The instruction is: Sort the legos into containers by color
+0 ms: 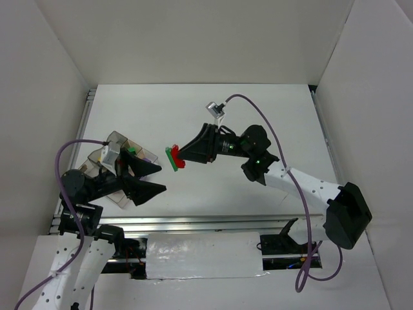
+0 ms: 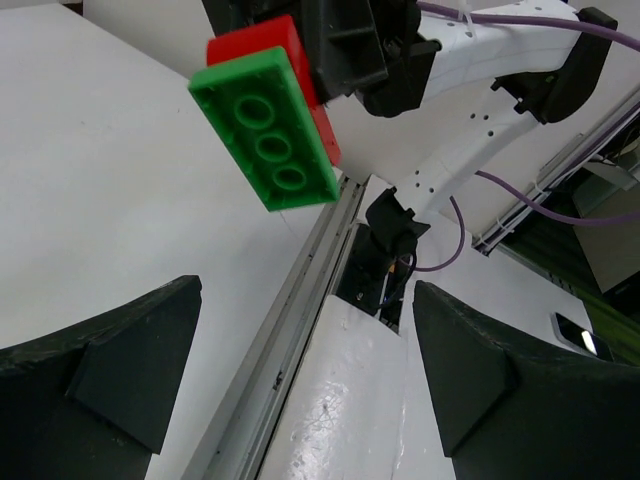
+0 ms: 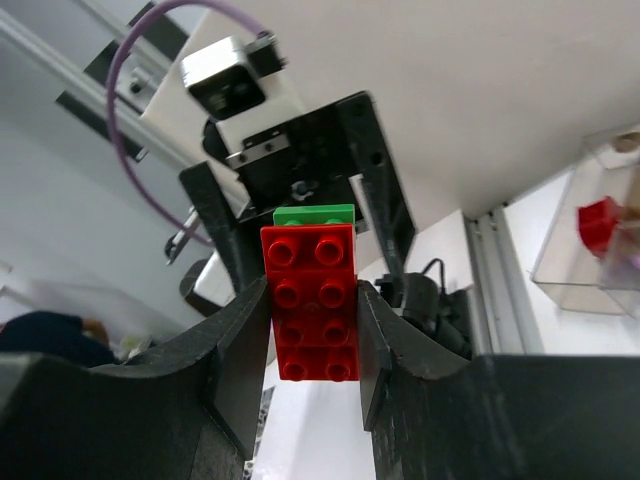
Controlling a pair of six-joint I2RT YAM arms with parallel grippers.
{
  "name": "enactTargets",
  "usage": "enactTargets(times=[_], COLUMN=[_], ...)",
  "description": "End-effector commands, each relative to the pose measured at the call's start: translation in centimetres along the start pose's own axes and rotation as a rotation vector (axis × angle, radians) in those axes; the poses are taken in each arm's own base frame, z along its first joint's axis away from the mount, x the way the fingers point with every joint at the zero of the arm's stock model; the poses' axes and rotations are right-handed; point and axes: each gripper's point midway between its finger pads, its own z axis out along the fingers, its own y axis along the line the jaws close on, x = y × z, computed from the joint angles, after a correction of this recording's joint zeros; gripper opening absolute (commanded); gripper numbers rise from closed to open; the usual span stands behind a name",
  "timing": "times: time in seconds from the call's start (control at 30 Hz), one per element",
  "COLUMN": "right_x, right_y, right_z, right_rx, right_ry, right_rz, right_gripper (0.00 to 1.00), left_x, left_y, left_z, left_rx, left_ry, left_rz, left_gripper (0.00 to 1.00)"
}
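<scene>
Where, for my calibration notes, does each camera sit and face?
Top external: above, behind the bases, looking down on the white table; left arm and right arm show.
Left wrist: faces the joined red-and-green plastic bricks in the right arm's grip; own open jaws below.
Right wrist: looks along its jaws, shut on those bricks, toward the left arm and clear plastic tray.
Shared: all show the bricks.

No text, label, brand or number is showing legibly in any view. The studs of the red brick [image 3: 310, 300] and the green brick [image 2: 268, 130] are appearing blank.
</scene>
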Motion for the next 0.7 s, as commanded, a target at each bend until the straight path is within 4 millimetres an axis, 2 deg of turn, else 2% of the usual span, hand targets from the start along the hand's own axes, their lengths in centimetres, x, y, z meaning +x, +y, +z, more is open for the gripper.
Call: enactTargets(times=[0.0, 0.13, 0.27, 0.43, 0.5, 0.53, 0.57, 0.63, 0.67], right_x=[0.5, 2.1, 3.2, 3.7, 3.9, 4.0, 4.2, 4.3, 4.3], right_y=[2.9, 4.5, 3.8, 3.5, 3.5, 3.6, 3.7, 3.7, 3.7], right_z=[0.7, 1.8, 3.1, 3.6, 3.8, 3.9, 4.1, 4.2, 4.2], right_rx=[-0.118, -0.185, -0.146, -0.147, -0.152, -0.158, -0.164, -0.165, -0.166], right_ry=[0.004, 0.041, 0.077, 0.085, 0.095, 0.102, 0.107, 0.111, 0.112], right_rz=[-0.055, -0.091, -0.155, -0.161, -0.159, -0.162, -0.164, -0.166, -0.167], right_gripper=[0.0, 0.0, 0.0, 0.0, 0.0, 0.0, 0.0, 0.0, 0.0], left_x=[-0.9, -1.3, -2.0, -2.6, -2.7, -2.6, -2.7, -2.7, -2.7], left_y=[-1.3, -0.8, -0.8, -2.2, -2.3, -2.1, -2.2, -2.1, -2.0], left_z=[0.1, 0.2, 0.2, 0.0, -0.1, -0.1, -0.1, -0.1, 0.0], left_rx=[0.055, 0.032, 0.012, 0.056, 0.053, 0.043, 0.042, 0.038, 0.036], left_ry=[-0.024, -0.028, -0.06, -0.089, -0.093, -0.091, -0.091, -0.086, -0.079], left_rz=[0.042, 0.037, 0.036, 0.048, 0.06, 0.054, 0.062, 0.061, 0.057], left_gripper=[1.0, 1.0, 1.0, 0.98, 0.93, 0.9, 0.76, 0.6, 0.41])
